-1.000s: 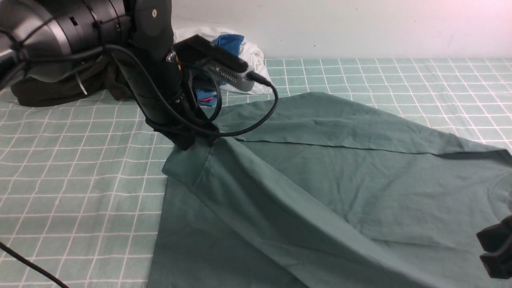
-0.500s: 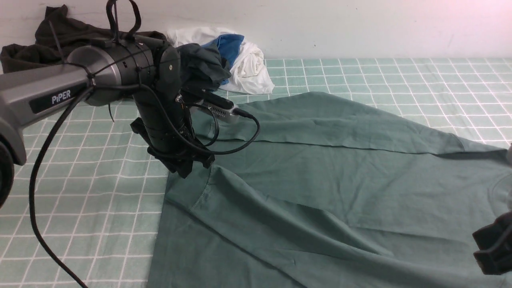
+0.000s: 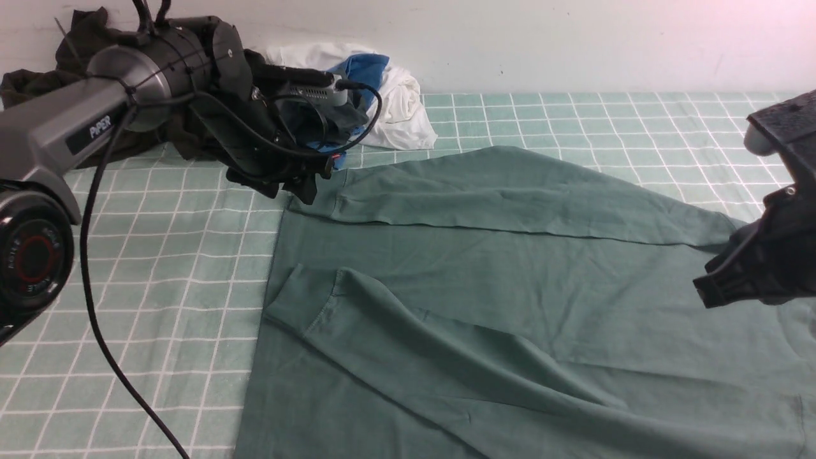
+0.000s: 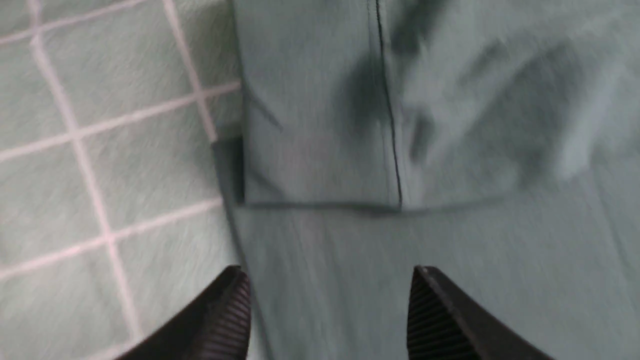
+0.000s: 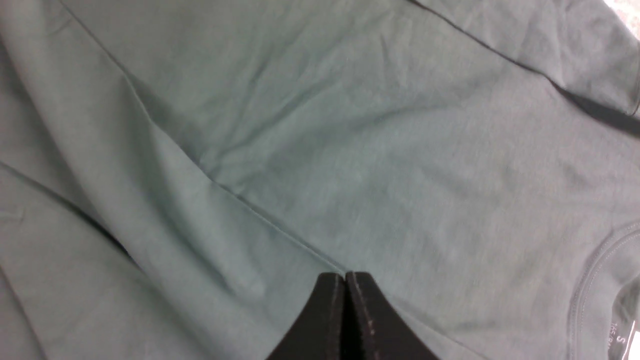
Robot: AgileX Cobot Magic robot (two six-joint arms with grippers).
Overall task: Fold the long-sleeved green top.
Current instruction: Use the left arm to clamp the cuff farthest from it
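Large sage-green jersey long-sleeved top [image 3: 510, 287] lies spread flat on the pale green desk cloth with white grid lines [image 3: 159, 268]

Left fingers [image 4: 227, 310] stand wide apart with nothing between them; they hover over the top's side edge, one tip at the edge by the checked cloth, the other over green jersey. Just ahead of the tips lies the far sleeve's cuff [image 4: 315, 125], flat on the body, its seam line showing; wrist view blurred

Right fingers [image 5: 345, 300] are pressed together and empty, above the top's chest; contact cannot be told. Ahead and to one side of them are the ribbed round neckline [image 5: 587, 280] and the small white label [image 5: 625, 345] marked S

Between the two sets of fingers the near sleeve [image 3: 414, 338] crosses the body slantwise

Beyond the left fingers, a heap of white and blue clothes [image 3: 398, 105] and a dark olive-black garment [image 3: 38, 86] sit against the white wall [image 3: 574, 38]
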